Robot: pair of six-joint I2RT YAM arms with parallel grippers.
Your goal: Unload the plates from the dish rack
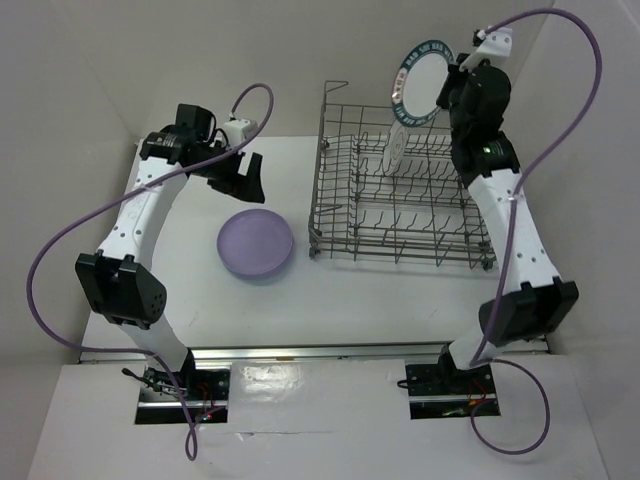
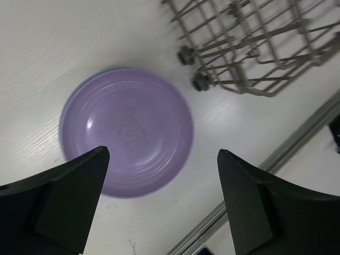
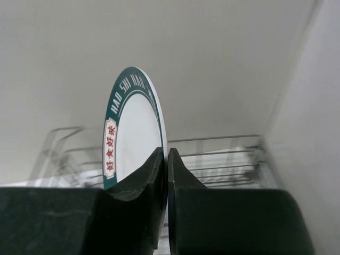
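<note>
My right gripper (image 3: 165, 154) is closed tight on a white plate with a dark green rim (image 3: 133, 133). In the right wrist view its fingers (image 3: 139, 180) pinch the plate's edge from both sides, and the plate stands upright, rising to the upper middle of the frame. On the green rim I see white letters and a small red and white label. In the top view this plate is in the air at the upper right of the frame, above the far end of the dish rack (image 1: 395, 255) and free of the wires. The dish rack stands on the table (image 1: 200, 310), in the right half of that view. Inside it, toward the far end, a second white plate (image 1: 394, 148) stands between the tines and leans a little; its rim pattern I cannot read. My left gripper (image 2: 162, 155) is wide open and holds nothing. It hangs over the left part of the table, close to a lilac plate (image 2: 127, 133) that lies flat, left of the rack and apart from it. In the left wrist view this plate fills the centre, and a thin edge of a blue plate (image 2: 77, 85) shows under its upper left side. The rack's corner with its small wheels (image 2: 201, 82) is at the upper right there, near the lilac plate but not touching.
</note>
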